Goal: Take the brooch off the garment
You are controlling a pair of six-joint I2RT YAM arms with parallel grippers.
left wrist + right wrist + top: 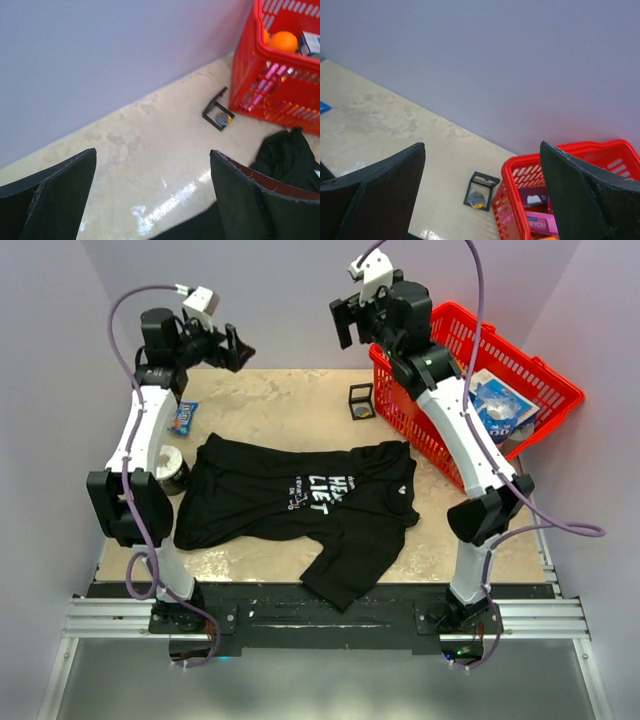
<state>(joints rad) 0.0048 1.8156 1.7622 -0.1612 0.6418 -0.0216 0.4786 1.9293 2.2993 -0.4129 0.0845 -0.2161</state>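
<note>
Left pincer [152, 155] and right pincer [482, 147]: both held high over the far part of the bench [280, 400], fingers spread wide, nothing between them, well clear of the cloth. Brooch [291, 504]: I take it to be the tiny pale roundish speck on the chest of the garment [250, 505], just near-left of the white lettering. It is too small in the overhead view to be sure, and neither wrist view shows it. Judged light, hard and smooth, likely slippery to flat pads, and probably pinned through the cloth. Best hold looks like a nip across its rim from above, not a press on its face. The garment is a black T-shirt lying flat and rumpled mid-bench, with one sleeve trailing toward the near edge. It is soft and limp, so it should lift with the brooch unless pressed down just beside it; that looks like work for the second arm. Risk: pinching a fold of fabric along with the piece. Around it: a silver tin [170, 468] touching or just beside the shirt's left edge, a blue packet [184, 418] farther off, a black wire cube frame [361, 395] past the shirt's far side, and a red basket [560, 390] of oddments to the right.
</note>
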